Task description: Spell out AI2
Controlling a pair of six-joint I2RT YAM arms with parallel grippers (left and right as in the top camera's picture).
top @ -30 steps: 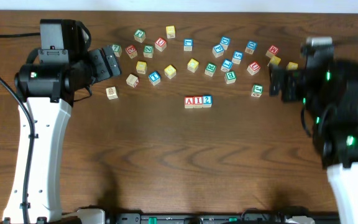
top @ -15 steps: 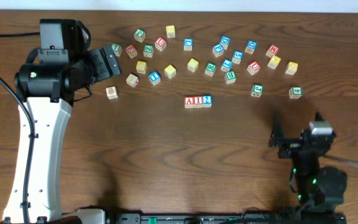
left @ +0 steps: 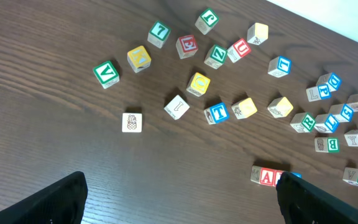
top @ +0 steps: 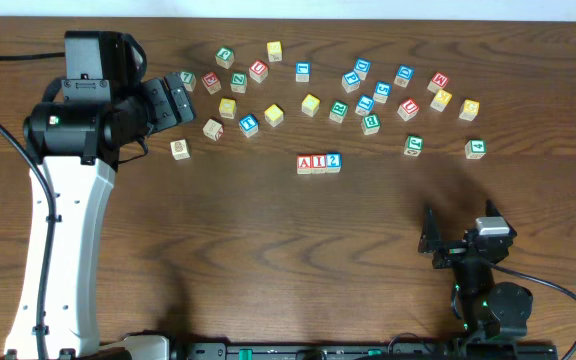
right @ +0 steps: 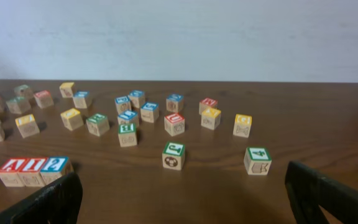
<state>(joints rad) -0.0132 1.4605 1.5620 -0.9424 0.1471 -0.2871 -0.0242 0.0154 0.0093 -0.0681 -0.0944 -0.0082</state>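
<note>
- the a cube [top: 305,164], i cube [top: 318,163] and 2 cube [top: 333,161] lie in one touching row at mid-table, reading left to right in the overhead view.
- no finger touches the row; it sits apart from the loose cubes [top: 310,103] scattered in a band on the far side of it.
- the right gripper [right: 182,174] sits low near the table's [top: 268,260] near-right edge, well apart from the row. its jaws are spread wide and hold nothing.
- in the right wrist view the row appears at lower left, just beyond the left-hand finger [right: 42,202].
- the right arm is folded compactly at the near edge, its wrist camera aimed across the table toward the far wall.
- the left gripper [left: 182,180] hovers over the far-left part of the table, beside the left end of the scatter. its jaws are wide apart and empty.
- in the left wrist view only the a cube is clear; a finger [left: 325,199] hides most of the rest of the row.
- the left arm's white link runs from the near edge up the left side, and its black wrist points right.
</note>
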